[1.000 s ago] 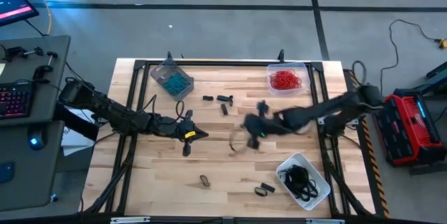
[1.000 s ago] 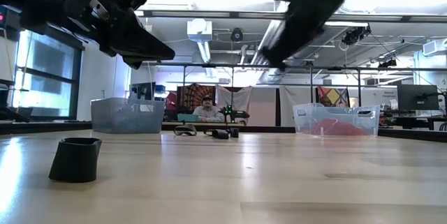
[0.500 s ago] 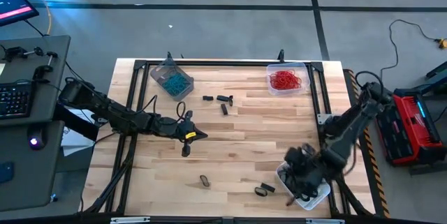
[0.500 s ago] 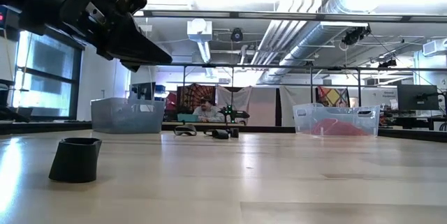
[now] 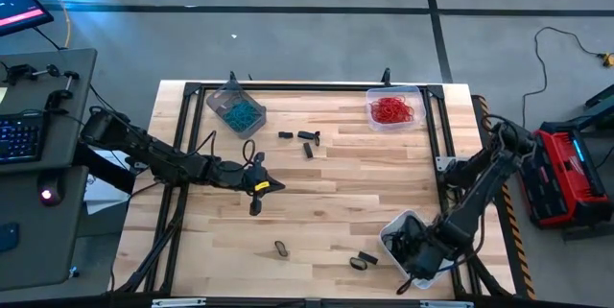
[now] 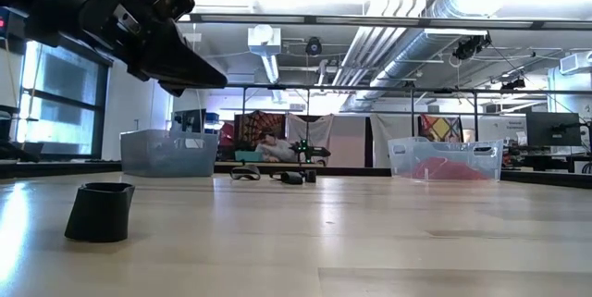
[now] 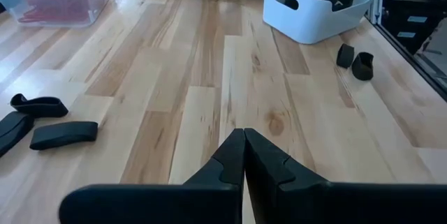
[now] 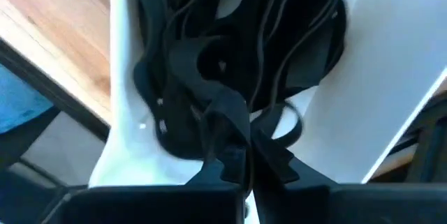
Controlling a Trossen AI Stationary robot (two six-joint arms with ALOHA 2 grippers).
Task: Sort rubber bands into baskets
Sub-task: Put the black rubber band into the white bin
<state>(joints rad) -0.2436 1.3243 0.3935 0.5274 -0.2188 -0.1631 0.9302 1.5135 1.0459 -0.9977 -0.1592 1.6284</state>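
The wooden counter [image 5: 336, 193] carries 3 baskets. At its far left stands the grey-tinted basket [image 5: 235, 108], holding teal-blue rubber bands [image 5: 238, 112]. At the far right stands the clear basket [image 5: 395, 108], holding red rubber bands [image 5: 391, 109]. At the near right corner sits the whitish basket [image 5: 400, 227], with a tangle of black rubber bands [image 8: 244, 49] inside.

The right arm reaches down over that whitish basket. Its right pincer [image 5: 411, 256] hangs inside the basket, just above the black tangle, with its fingers [image 8: 279, 161] pressed together; a black band is caught between them.

The left arm stretches from the counter's left edge toward the middle. Its left pincer [image 5: 273, 185] hovers above bare wood, fingers [image 7: 234, 155] pressed together and holding nothing.

Loose black bands lie scattered on the counter: 3 near the far middle [image 5: 305, 138], between the grey-tinted and clear baskets; 1 toward the near edge [image 5: 281, 248]; and 2 beside the whitish basket [image 5: 363, 260].

In the low view, the band toward the near edge [image 6: 100, 211] stands up from the wood as a dark loop.
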